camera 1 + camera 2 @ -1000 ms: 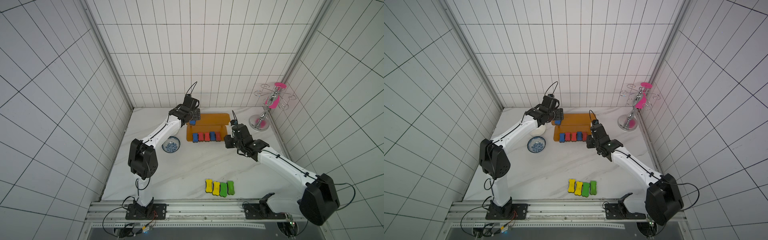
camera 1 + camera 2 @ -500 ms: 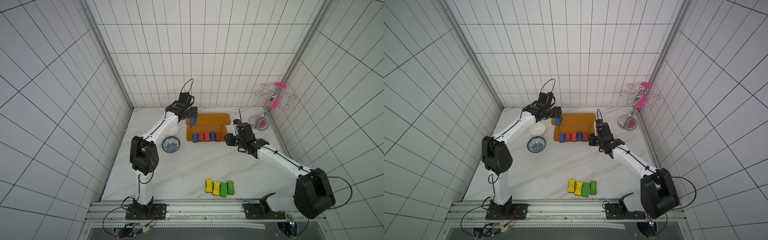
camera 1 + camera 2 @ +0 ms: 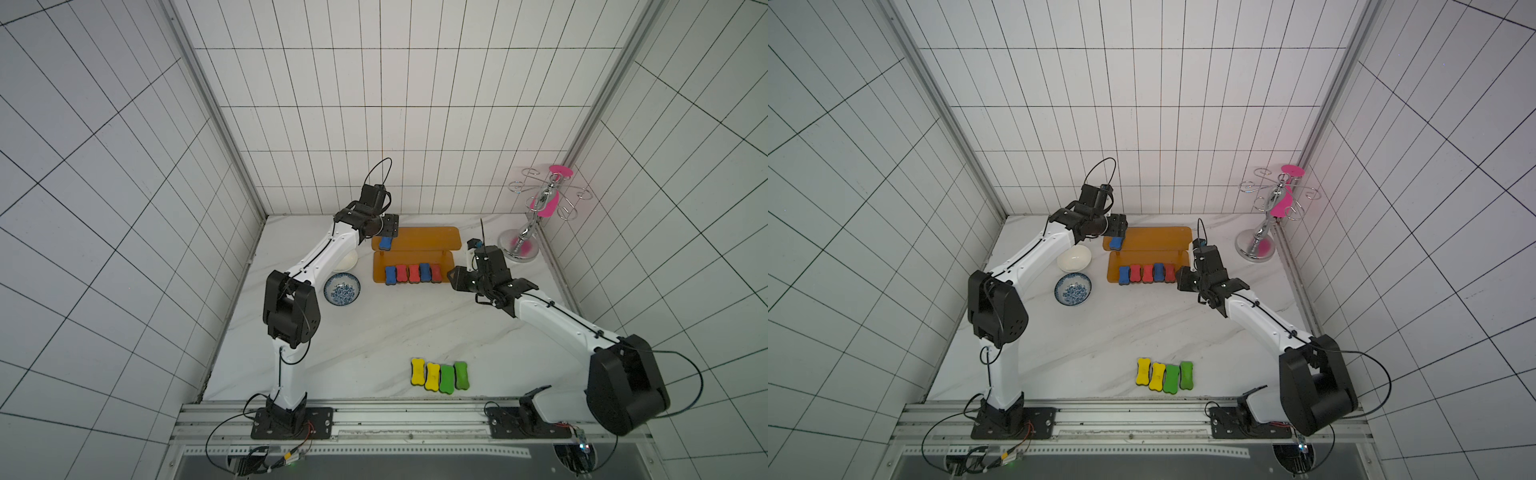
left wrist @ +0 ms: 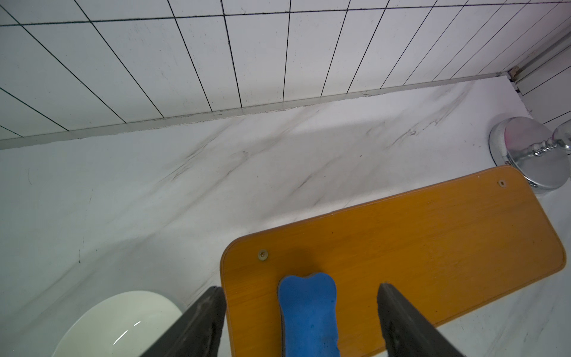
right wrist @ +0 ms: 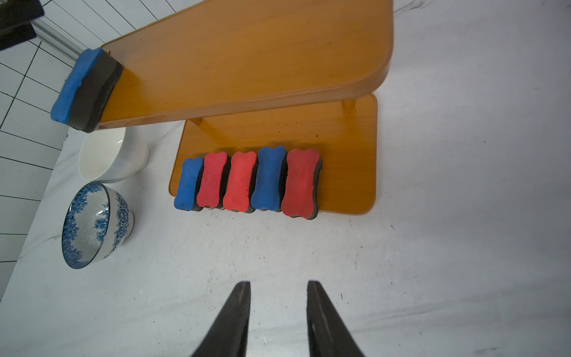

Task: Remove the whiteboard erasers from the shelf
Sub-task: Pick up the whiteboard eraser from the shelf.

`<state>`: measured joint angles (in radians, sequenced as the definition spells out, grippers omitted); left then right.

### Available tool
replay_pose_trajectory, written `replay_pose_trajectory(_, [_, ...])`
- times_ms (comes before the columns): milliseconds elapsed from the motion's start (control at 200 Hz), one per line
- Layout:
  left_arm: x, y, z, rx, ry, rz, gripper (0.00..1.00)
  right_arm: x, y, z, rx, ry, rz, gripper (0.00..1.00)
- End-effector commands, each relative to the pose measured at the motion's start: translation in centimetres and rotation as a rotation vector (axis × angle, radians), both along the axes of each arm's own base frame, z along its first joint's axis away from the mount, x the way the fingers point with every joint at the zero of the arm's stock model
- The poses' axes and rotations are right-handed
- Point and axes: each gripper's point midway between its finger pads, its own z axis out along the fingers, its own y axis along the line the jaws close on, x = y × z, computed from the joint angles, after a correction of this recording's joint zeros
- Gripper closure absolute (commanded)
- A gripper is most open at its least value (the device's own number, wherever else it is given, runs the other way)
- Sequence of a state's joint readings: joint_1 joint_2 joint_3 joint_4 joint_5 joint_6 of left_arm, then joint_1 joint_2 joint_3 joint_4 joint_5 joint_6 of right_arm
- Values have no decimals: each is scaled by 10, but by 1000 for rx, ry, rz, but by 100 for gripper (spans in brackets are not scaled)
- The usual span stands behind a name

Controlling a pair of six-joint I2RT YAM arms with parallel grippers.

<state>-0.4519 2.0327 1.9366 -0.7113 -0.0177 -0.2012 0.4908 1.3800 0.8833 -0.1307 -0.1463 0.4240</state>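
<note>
The orange-brown shelf (image 3: 428, 237) (image 3: 1154, 239) stands at the back of the table. One blue eraser (image 3: 386, 243) (image 4: 309, 312) (image 5: 74, 83) lies at the left end of its top board, overhanging the front edge. My left gripper (image 3: 388, 230) (image 4: 299, 286) is open and held above this eraser, not yet around it. Blue, red, red, blue and red erasers (image 3: 411, 274) (image 5: 247, 182) stand in a row on the lower board. My right gripper (image 3: 453, 276) (image 5: 278, 282) is open a little, empty, over the table by the shelf's front right corner. Two yellow and two green erasers (image 3: 439, 376) lie on the table near the front.
A white bowl (image 3: 1074, 258) and a blue-patterned bowl (image 3: 342, 289) stand just left of the shelf, under my left arm. A chrome-and-pink cup rack (image 3: 540, 208) stands in the back right corner. Tiled walls close in three sides.
My left wrist has swung round and its jaws now line up with the blue eraser on the top board. My right gripper has edged toward the shelf's corner and its jaws have narrowed slightly.
</note>
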Motion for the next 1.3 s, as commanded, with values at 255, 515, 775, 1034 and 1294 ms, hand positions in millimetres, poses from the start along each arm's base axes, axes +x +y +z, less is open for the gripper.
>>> replay_pose_trajectory(255, [-5,-16,-22,78,32,-38,19,-3,-2,0,30,2,-5,66])
replay_pose_trajectory(515, [-17,0,-32,150,64,22,19,-4,0,-2,46,14,4,67])
replay_pose_trajectory(775, [-23,-1,-45,150,100,21,33,-5,0,2,55,5,6,67])
replay_pose_trajectory(1034, [-26,0,-52,158,143,28,53,-7,-3,9,53,-14,-1,67])
replay_pose_trajectory(1294, [-35,-6,-20,119,121,49,62,-8,-5,20,58,-33,-7,67])
